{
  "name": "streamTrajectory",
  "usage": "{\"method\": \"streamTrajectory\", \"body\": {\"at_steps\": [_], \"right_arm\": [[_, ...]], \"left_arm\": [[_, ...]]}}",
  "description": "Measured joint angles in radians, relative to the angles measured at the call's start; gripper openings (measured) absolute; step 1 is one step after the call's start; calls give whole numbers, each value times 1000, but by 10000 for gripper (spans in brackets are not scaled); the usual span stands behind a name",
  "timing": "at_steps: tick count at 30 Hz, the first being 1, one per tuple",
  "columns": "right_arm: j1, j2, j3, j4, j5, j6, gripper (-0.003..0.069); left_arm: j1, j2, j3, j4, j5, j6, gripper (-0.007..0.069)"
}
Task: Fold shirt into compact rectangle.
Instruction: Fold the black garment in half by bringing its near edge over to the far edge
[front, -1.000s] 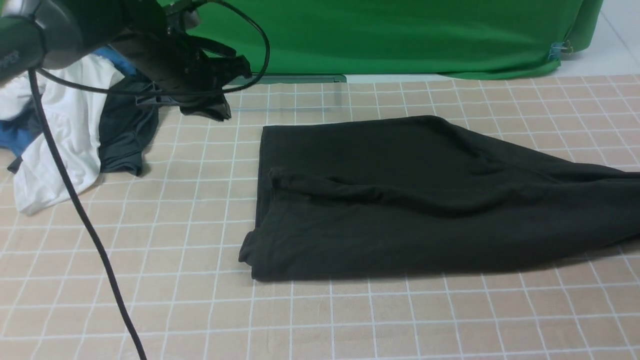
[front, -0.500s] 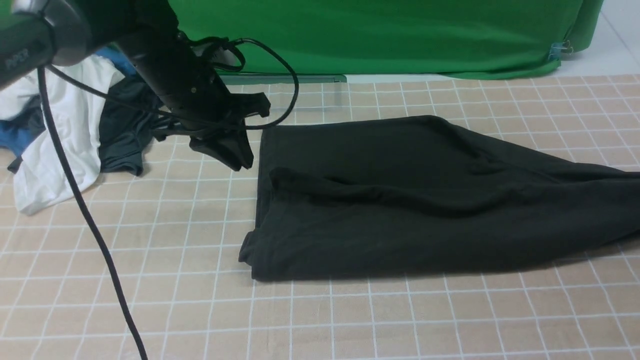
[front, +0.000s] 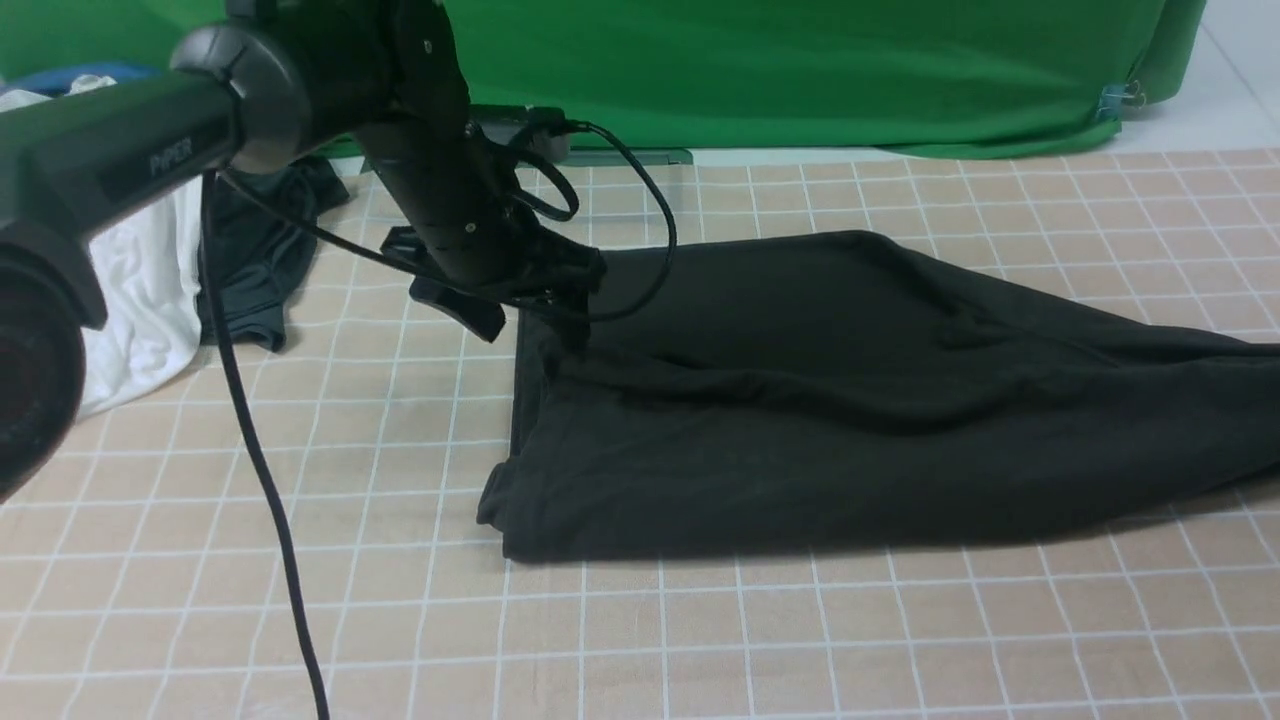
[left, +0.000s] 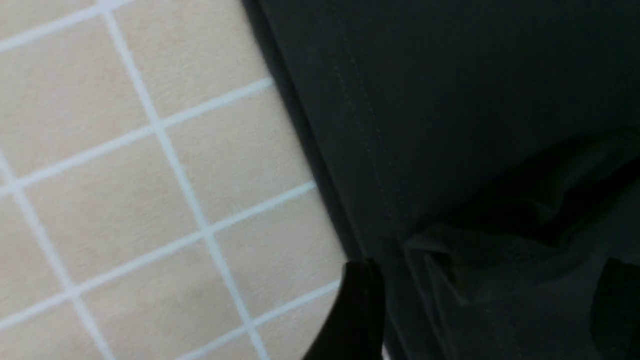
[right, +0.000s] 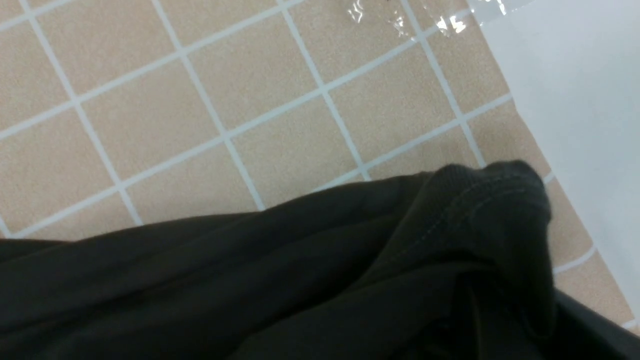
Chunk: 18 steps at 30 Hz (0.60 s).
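Front view: the shirt (front: 850, 400) lies folded on the table (front: 300, 450), running off to the right. The left pincer (front: 527, 305) stands spread wide and empty, astride the shirt's far left corner.

Left wrist view: the shirt's stitched edge lies between the fingers (left: 357, 315).

Right wrist view: bunched hem hides the right pincer, so I cannot tell its grip.
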Motion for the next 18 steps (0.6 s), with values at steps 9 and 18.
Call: {"method": "streamTrajectory", "body": {"at_steps": [9,18], "right_arm": [[0,0,0,0,0,0,87],[0,0,0,0,0,0,94]], "left_arm": [[-1,39,0,-36,-6,128,507],[-1,97,1,-66,-41,195,457]]}}
